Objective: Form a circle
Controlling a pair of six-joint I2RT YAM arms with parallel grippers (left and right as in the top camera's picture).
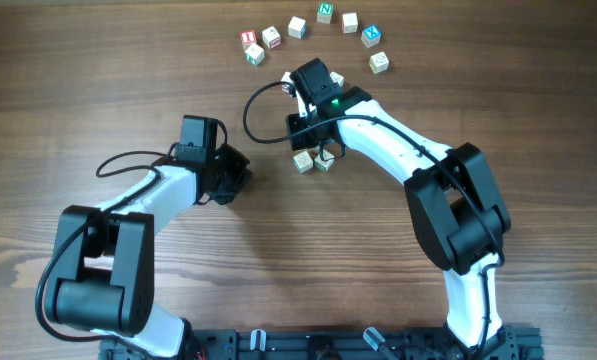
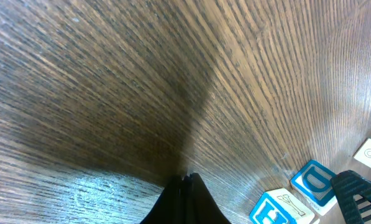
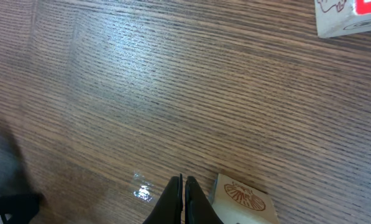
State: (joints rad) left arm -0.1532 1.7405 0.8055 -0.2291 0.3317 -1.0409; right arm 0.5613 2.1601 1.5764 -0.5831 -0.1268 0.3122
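Circle not done. Cubes (image 1: 325,12) in open arc at far side, approx half ring; near half missing. Two loose cubes (image 1: 303,160) mid-table by R arm (image 1: 398,140), unplaced. R gripper (image 3: 183,186) jaws pressed together, empty; cube (image 3: 244,198) just right of tips. L gripper (image 2: 186,182) likewise, over bare table (image 2: 110,93).
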